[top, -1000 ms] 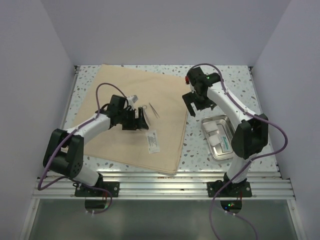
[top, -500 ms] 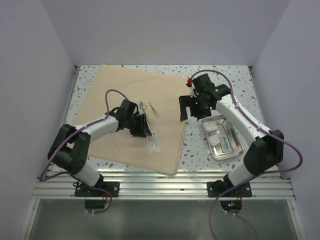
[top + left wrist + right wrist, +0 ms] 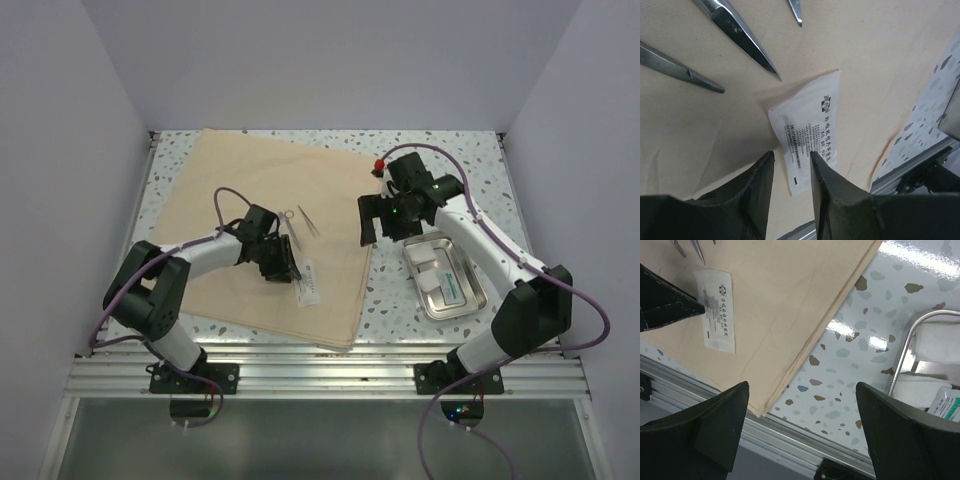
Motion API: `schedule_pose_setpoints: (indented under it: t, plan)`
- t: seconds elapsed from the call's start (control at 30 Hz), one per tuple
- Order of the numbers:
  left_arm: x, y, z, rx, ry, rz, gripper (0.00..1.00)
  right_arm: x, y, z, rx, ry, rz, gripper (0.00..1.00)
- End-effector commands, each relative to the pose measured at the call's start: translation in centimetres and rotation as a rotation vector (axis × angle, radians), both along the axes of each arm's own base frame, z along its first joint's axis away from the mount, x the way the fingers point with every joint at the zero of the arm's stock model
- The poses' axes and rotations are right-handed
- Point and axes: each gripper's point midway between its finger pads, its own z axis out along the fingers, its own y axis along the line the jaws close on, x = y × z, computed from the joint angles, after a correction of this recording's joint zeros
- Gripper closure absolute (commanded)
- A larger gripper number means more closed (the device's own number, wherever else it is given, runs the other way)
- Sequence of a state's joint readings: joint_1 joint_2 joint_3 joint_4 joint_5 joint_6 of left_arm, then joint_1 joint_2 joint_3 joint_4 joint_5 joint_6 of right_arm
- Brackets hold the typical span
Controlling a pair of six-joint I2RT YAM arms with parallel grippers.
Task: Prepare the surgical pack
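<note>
Left gripper, narrowly parted and empty, sits at the left long edge of the sealed packet, which lies lengthwise ahead on the tan cloth, mid-frame; this arm is nearer.

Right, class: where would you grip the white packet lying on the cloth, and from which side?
Probably the long edge nearest the left gripper, from above: the packet lies flat and thin on the cloth, so only an edge gives jaws purchase.
</note>
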State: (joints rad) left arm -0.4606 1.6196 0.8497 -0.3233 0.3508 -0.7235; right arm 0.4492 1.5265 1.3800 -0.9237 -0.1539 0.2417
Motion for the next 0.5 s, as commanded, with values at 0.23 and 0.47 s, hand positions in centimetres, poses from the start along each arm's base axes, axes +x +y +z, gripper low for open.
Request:
schedule_pose_setpoints:
  t: [0.23,0.47]
  plan:
    - [0.9,-1.1,-1.3,-0.031,0.009,-0.007,0.62,-0.9,0.3,0.7,0.06,-0.035,0.034,0.1]
    - [1.1,-1.7,-1.4,-0.059,0.015,-0.014,0.67,-1.0,0.2,0.6,0.061,-0.034,0.032,0.13]
